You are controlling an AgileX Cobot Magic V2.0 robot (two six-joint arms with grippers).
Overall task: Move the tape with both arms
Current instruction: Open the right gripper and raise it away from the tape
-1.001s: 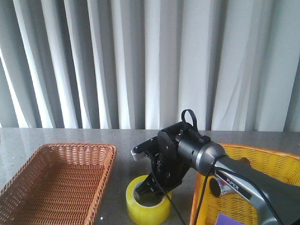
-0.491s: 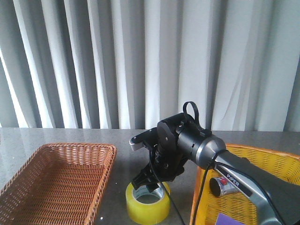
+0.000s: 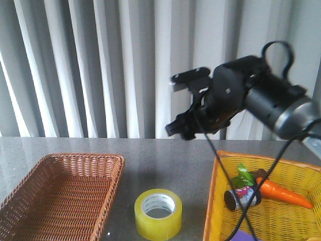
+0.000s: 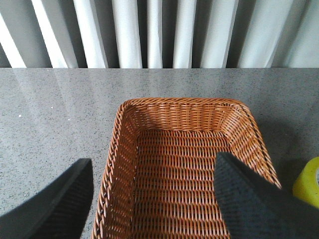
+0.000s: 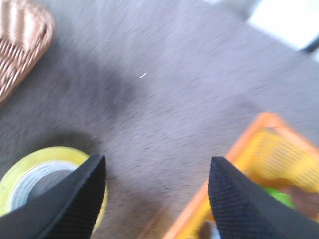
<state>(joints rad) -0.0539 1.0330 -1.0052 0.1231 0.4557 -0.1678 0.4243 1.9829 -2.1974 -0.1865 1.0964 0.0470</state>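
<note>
The yellow tape roll point(image 3: 158, 214) with a white core lies flat on the grey table between the two baskets. It shows in the right wrist view point(image 5: 25, 174) and as a yellow edge in the left wrist view point(image 4: 309, 183). My right gripper point(image 3: 181, 129) is raised well above the table, open and empty; in its wrist view point(image 5: 154, 199) the jaws stand wide apart above the table. My left gripper point(image 4: 152, 199) is open and empty over the brown wicker basket point(image 4: 189, 109). The left arm does not show in the front view.
The brown wicker basket point(image 3: 60, 193) sits at the front left. An orange-yellow basket point(image 3: 301, 170) at the right holds a carrot point(image 3: 281, 193), a small can point(image 3: 241, 197) and green leaves point(image 3: 244, 176). White curtains hang behind the table.
My right gripper has let go of the tape roll, which stays on the table, and has risen high and to the right.
</note>
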